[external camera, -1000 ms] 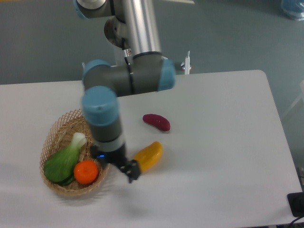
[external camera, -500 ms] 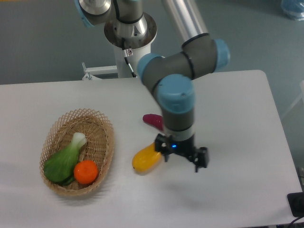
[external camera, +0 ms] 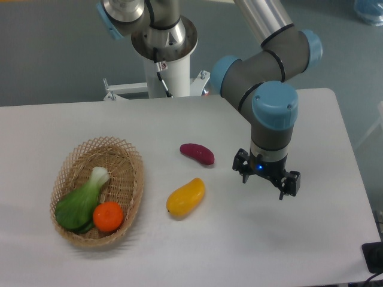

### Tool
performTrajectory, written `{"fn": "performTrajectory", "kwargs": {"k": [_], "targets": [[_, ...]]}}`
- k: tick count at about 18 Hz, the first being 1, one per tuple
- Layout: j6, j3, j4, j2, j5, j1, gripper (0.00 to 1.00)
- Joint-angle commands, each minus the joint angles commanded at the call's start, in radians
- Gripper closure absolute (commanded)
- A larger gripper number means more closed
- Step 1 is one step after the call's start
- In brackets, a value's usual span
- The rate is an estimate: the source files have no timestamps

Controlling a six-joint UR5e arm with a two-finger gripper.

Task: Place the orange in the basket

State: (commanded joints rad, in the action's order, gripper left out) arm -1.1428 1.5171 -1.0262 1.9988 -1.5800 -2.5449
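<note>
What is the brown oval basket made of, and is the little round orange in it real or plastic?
The oval tan woven basket looks like wicker or thin cane: crossing strands and an open, lacy rim show. The small round orange lying in it looks smooth and evenly coloured, with no visible peel dimples, so it may be a plastic toy, but the picture is too soft to be sure.

I see soft, even overhead light on the white table [external camera: 311, 239]; shadows are faint and diffuse; focus slightly soft; no harsh glare.
</note>
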Motion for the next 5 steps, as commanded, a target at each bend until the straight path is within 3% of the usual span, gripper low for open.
{"fn": "performTrajectory", "kwargs": {"k": [5], "targets": [[0.0, 0.006, 0.003, -0.003, -0.002, 0.0, 0.0]]}}
